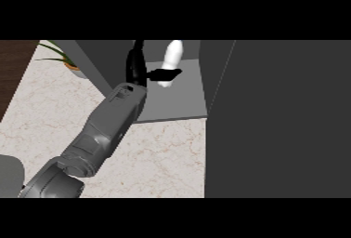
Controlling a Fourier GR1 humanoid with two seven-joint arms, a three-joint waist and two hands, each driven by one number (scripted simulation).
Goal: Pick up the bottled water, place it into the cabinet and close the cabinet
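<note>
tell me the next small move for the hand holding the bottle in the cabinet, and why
Probably lower the bottled water a little onto the cabinet shelf, then open the fingers. The left hand is already reaching inside the open cabinet, its thumb and fingers round the white bottle, which stands upright over the grey shelf floor. Whether its base touches the shelf cannot be seen. The cabinet door stands open.

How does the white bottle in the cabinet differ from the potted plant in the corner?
The bottled water is plain white and smooth; the potted plant has thin green leaves above a white and orange-brown pot. The bottle stands inside the grey cabinet, on its floor; the plant sits outside, on the marble counter, partly hidden behind the cabinet wall. The robot's left hand touches the bottle with its thumb; nothing touches the plant. Both stand upright.
</note>
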